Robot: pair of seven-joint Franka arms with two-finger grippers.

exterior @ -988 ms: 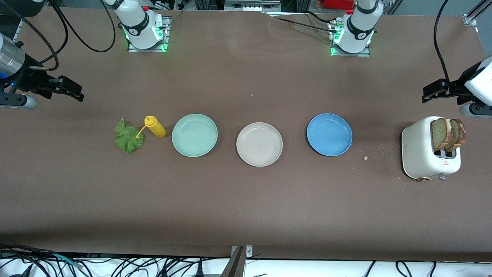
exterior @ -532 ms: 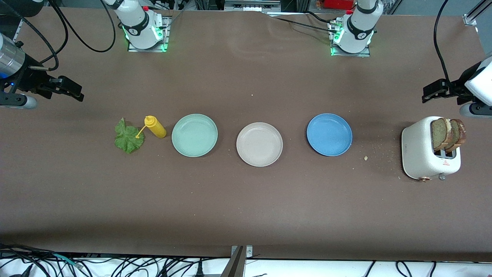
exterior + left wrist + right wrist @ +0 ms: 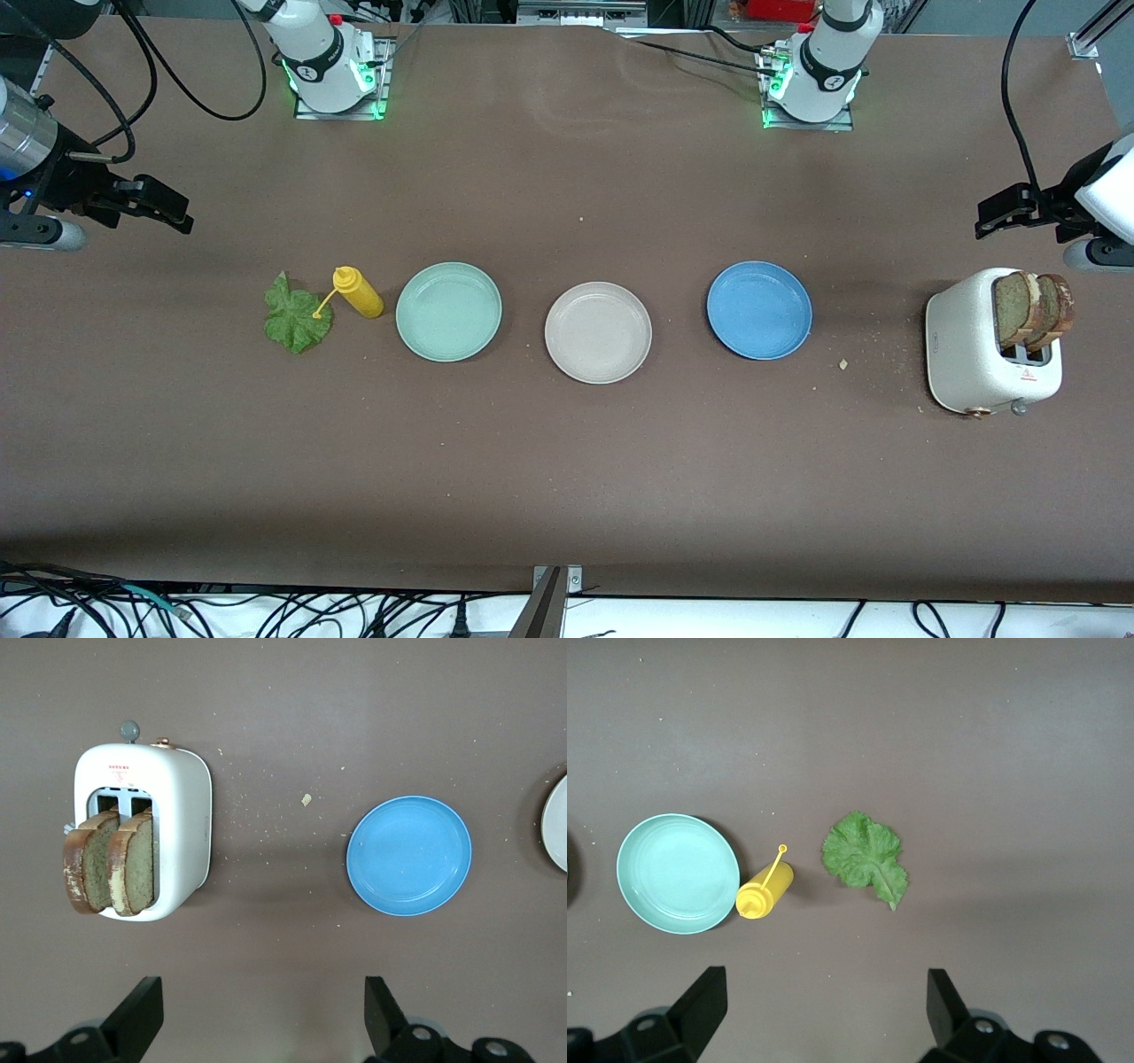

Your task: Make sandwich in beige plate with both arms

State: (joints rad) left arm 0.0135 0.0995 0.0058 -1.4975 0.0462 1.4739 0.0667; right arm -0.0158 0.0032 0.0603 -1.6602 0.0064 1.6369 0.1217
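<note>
Beige plate (image 3: 598, 332) bare, mid-table. Left gripper (image 3: 1005, 209) over the left arm's end and right gripper (image 3: 164, 209) over the right arm's end: both wide open, holding nothing.

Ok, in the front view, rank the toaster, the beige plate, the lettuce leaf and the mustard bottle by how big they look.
1. toaster, which also stands taller and so nearer the camera
2. beige plate, close to the toaster in spread
3. lettuce leaf
4. mustard bottle

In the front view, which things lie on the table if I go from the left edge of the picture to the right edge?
Lettuce leaf → yellow squeeze bottle → mint green plate → beige plate → blue plate → white toaster → two bread slices standing in its slots.
</note>
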